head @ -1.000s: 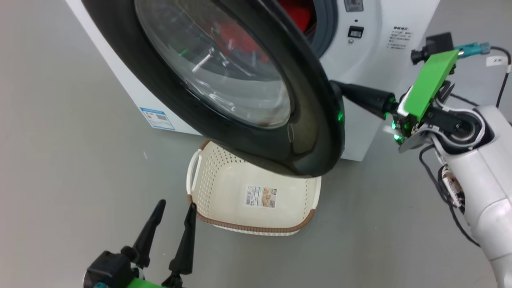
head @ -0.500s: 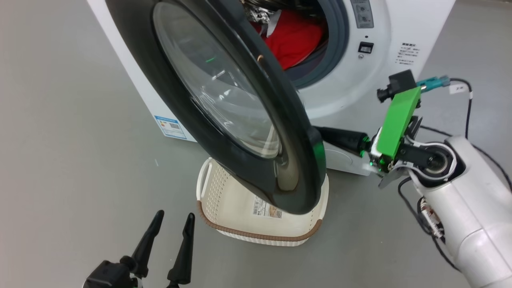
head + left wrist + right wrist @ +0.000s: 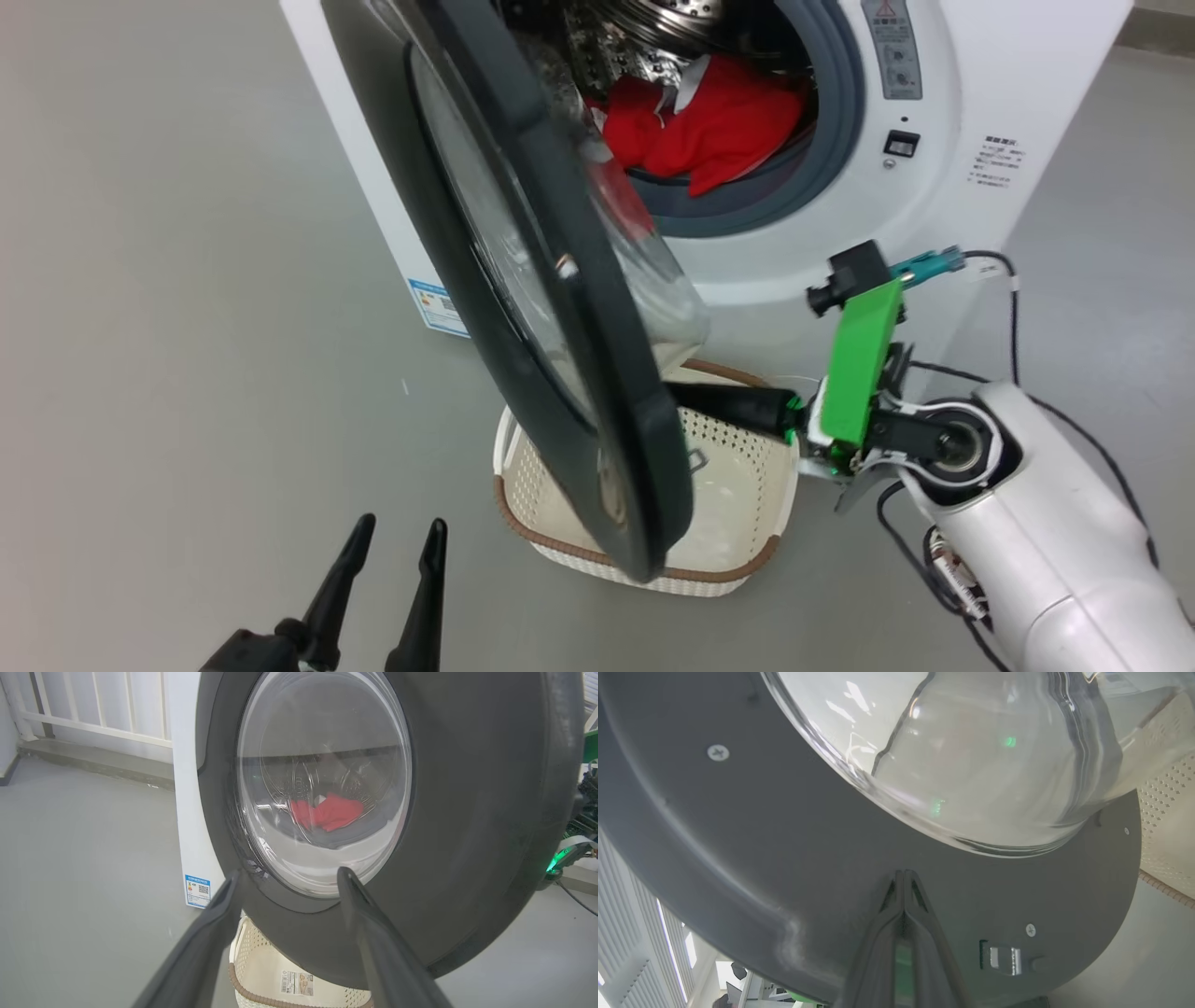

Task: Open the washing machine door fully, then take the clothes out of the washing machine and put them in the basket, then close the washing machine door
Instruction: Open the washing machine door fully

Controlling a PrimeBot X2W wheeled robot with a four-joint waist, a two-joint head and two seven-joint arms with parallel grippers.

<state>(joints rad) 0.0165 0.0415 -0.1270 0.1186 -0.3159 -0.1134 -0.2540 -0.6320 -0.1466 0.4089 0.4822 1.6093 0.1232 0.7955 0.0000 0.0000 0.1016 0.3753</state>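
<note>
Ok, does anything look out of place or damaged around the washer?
Nothing damaged or spilled. The basket sits directly under the part-open washing machine door, whose lower rim overhangs it; the clothes lie inside the drum.

The washing machine door (image 3: 560,373) stands half open, edge toward my head, and cuts the space in two. For my left gripper (image 3: 400,523), fingers apart, it is a wall at 1 to 2 o'clock; only the grey floor (image 3: 187,327) from 9 to 12 o'clock gives room. The door hangs over the left half of the basket (image 3: 719,574), so the basket is free only from 3 o'clock. My right gripper (image 3: 903,875), fingers together, has its tips at the door's inner rim, under the bulging glass (image 3: 980,765). The drum mouth (image 3: 747,56) at 1 o'clock is open, the clothes (image 3: 719,131) at its front lip; the glass narrows it on the left.
</note>
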